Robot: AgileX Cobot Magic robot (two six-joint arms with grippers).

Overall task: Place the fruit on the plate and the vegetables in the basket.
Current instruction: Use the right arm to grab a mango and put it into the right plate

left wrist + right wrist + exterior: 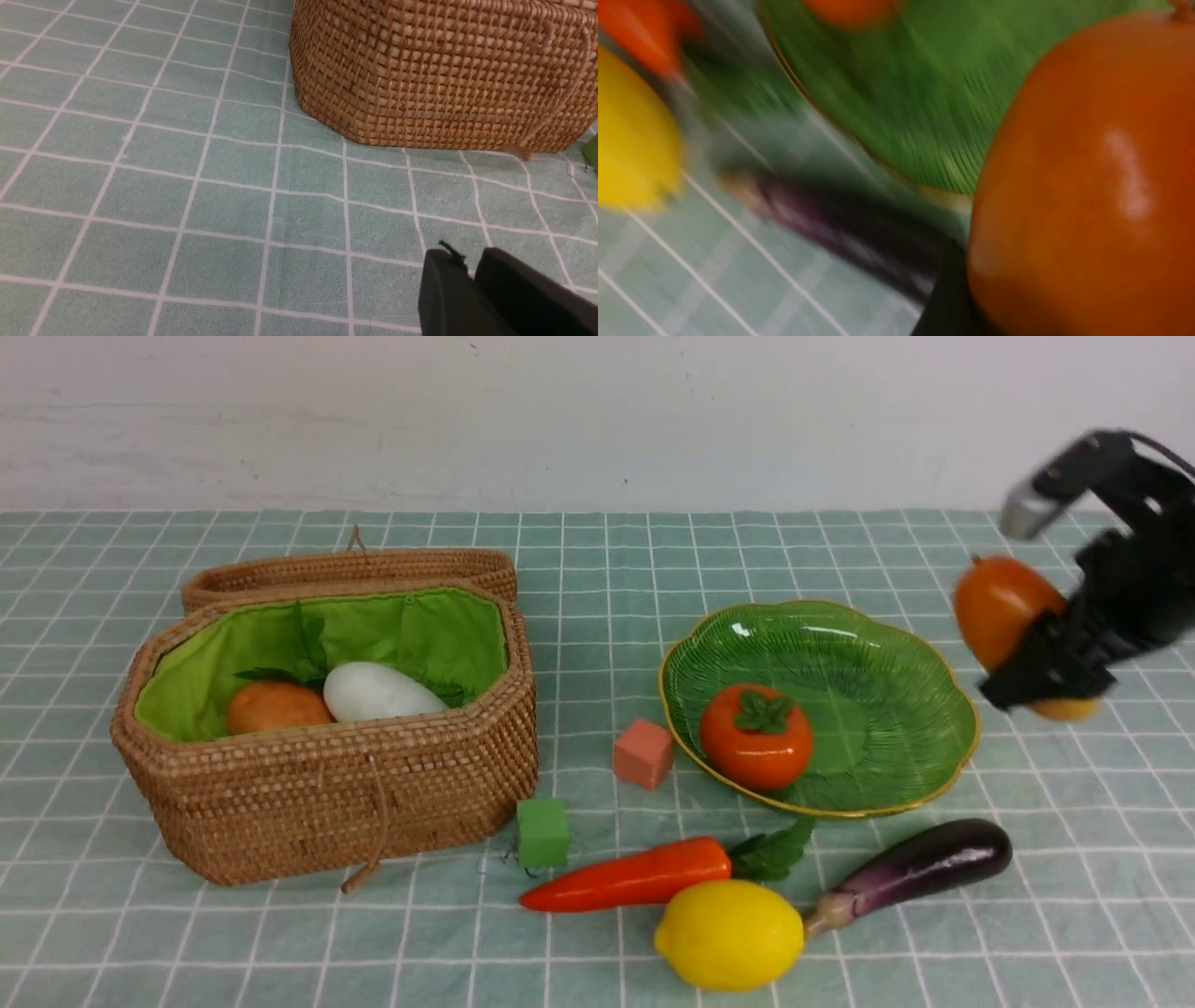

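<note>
Right gripper (1042,685) clamps the mango (999,602), aloft just right of the green plate (896,653). Swing it left over the bare far side, clear of the persimmon (756,735), lower gently, then release. The wrist view is blurred, but the grip probably sits low on the fruit.

Table's covered with a pale green checked cloth (840,551). Sitting straight on it: wicker basket (336,803) on the left, green plate (896,709) on the right, pink cube (643,753) and green cube (542,833) between them, then carrot (635,877), lemon (729,933) and eggplant (920,873) nearest the camera.
</note>
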